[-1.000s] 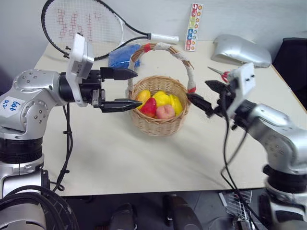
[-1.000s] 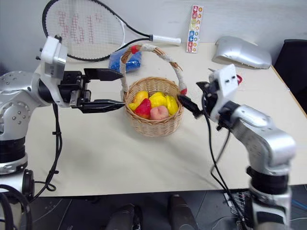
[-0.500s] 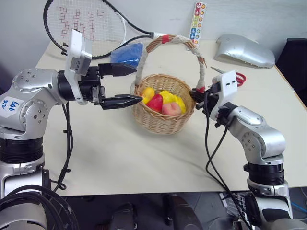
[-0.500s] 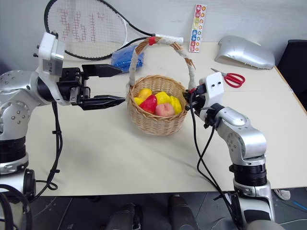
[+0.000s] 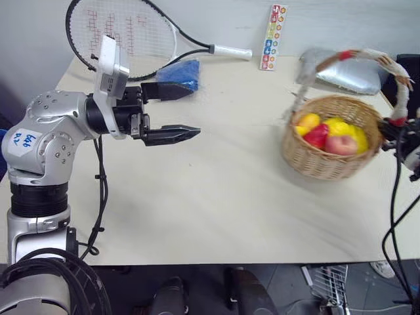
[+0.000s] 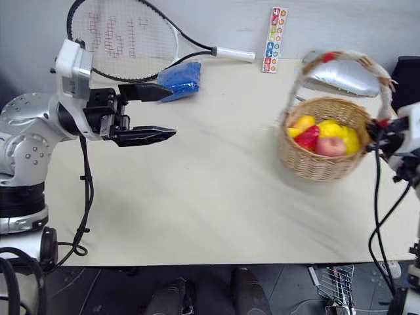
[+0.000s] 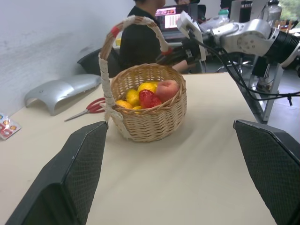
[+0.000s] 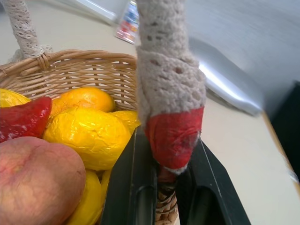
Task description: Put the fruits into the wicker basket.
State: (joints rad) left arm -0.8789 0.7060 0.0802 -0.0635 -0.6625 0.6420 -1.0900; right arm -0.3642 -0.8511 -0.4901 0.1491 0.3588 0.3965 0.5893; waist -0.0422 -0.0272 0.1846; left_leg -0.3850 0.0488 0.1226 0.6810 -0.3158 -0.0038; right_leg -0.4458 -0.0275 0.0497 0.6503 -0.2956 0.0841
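The wicker basket (image 5: 321, 164) stands toward the table's right side, its cloth-wrapped handle (image 5: 357, 56) arching over it. Inside lie the fruits: a yellow lemon (image 5: 341, 126), a pink-orange peach (image 5: 340, 145) and a red pointed mango (image 5: 317, 136), next to an orange-yellow one (image 5: 307, 121). My right gripper (image 8: 165, 190) is shut on the handle's red-banded foot (image 8: 172, 138) at the basket's right rim. My left gripper (image 5: 190, 110) hangs open and empty over the table's left half, pointing toward the basket (image 7: 150, 119) from far off.
A tennis racket (image 5: 125, 33) and a blue bag (image 5: 178, 71) lie at the back left. A sticker strip (image 5: 272, 29) and a silver shell (image 5: 341, 73) lie at the back, red scissors (image 7: 89, 108) beside the shell. A person (image 7: 140, 37) sits beyond the table.
My right gripper has shut on the handle's foot and carried the basket from the table's middle far to the right. The left gripper has stayed put, open.
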